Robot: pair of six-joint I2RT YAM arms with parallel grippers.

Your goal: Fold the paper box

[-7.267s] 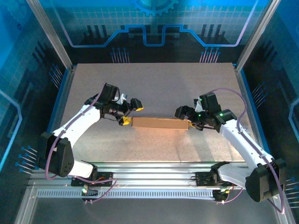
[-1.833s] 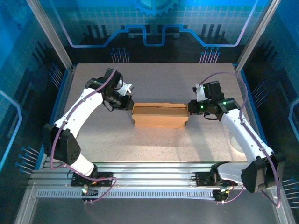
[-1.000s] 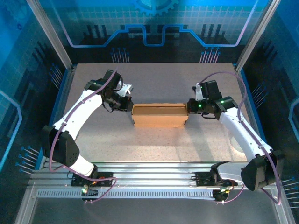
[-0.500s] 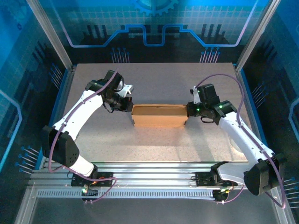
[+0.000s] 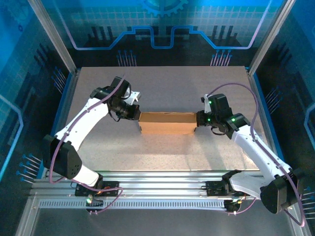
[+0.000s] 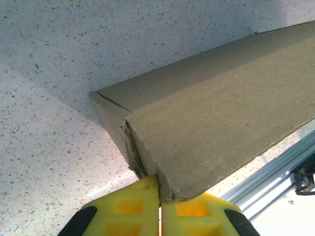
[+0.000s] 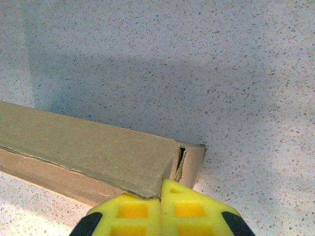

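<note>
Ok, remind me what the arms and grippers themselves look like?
Both arms have white links with black joint housings: the left arm, the right arm. A thin purple cable runs along each. Small green lights glow near the right wrist. The left gripper and right gripper carry blocky yellow fingers with recessed pockets on black mounts.

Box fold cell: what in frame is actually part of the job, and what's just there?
In the job:
- paper box
- left end effector, shut, tips at the box's left end
- right end effector, shut, tips at the box's right end

Just there:
- speckled table
- aluminium rails at the near edge
- blue enclosure walls
</note>
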